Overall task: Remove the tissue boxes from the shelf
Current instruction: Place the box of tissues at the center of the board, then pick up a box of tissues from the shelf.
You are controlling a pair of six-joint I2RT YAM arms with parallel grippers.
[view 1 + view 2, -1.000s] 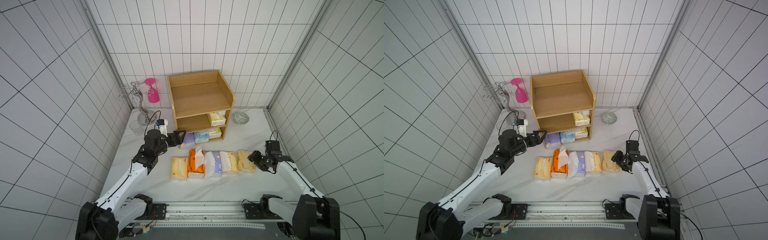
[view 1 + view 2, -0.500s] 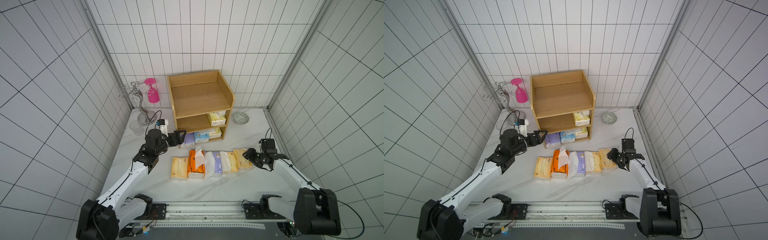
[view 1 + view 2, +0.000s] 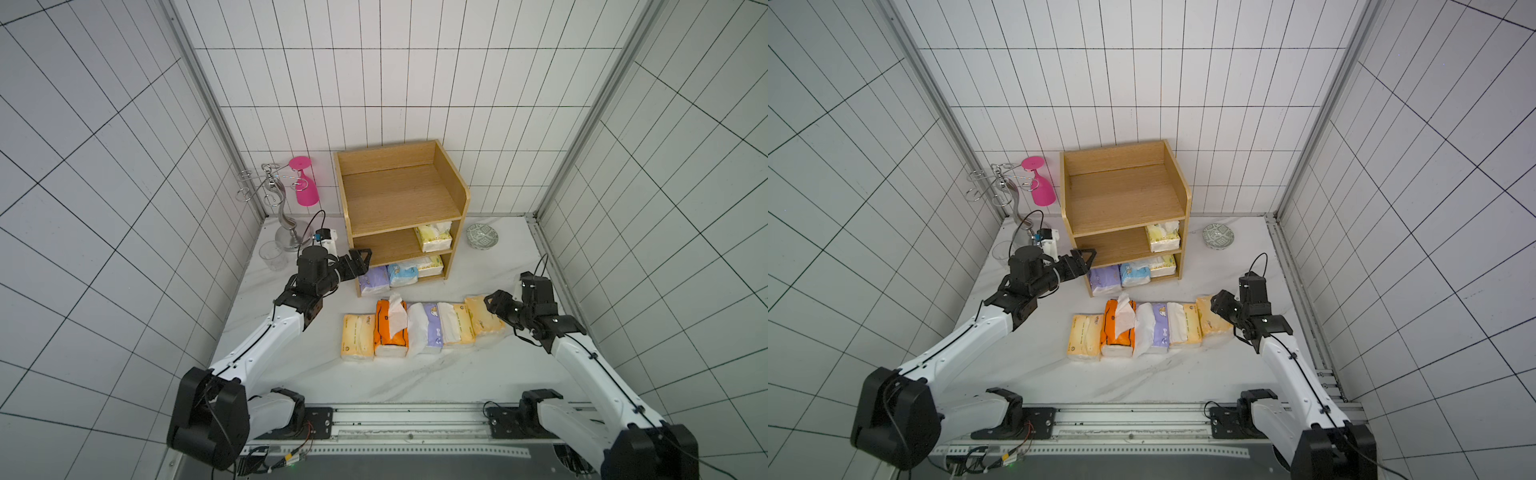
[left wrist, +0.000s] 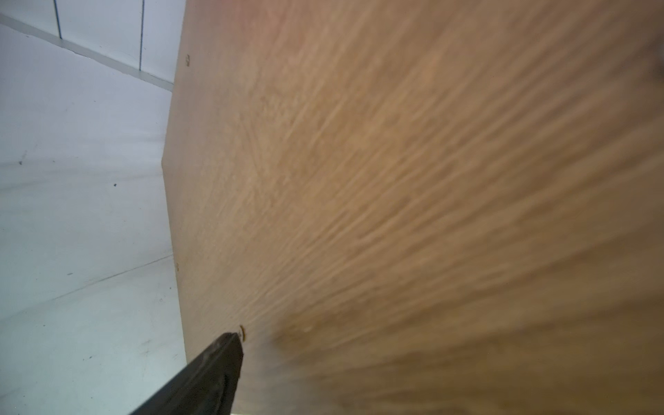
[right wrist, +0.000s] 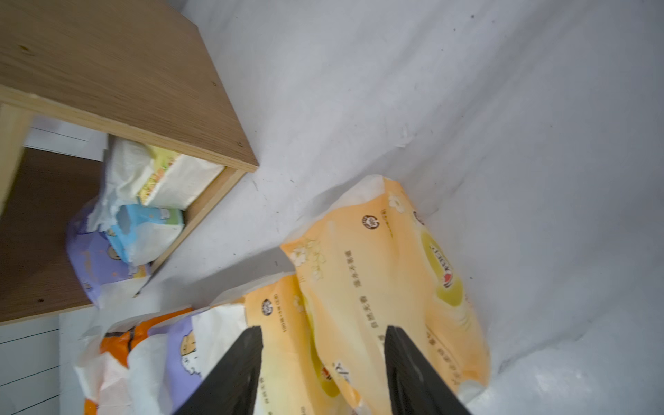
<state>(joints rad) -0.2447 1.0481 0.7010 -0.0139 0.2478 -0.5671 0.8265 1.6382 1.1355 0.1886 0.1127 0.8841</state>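
Four tissue boxes remain on the shelf (image 3: 399, 199) at the worktop's 12 o'clock: a cream pack (image 3: 434, 237) on the middle tier and three on the bottom tier. They look light, soft and slippery, so pinch across the narrow middle. The left claw (image 3: 360, 259) is apart by the shelf's 9 o'clock side; the right claw (image 5: 322, 328) is apart over the row's 3 o'clock pack (image 3: 482, 320)

Nine tissue boxes (image 3: 434, 237): five lie on the bench (image 3: 415, 382), four are in the shelf (image 3: 399, 195). One wire stand (image 3: 286, 216), one pink glass (image 3: 305, 191), one clear cup (image 3: 273, 255), one dish (image 3: 482, 237).
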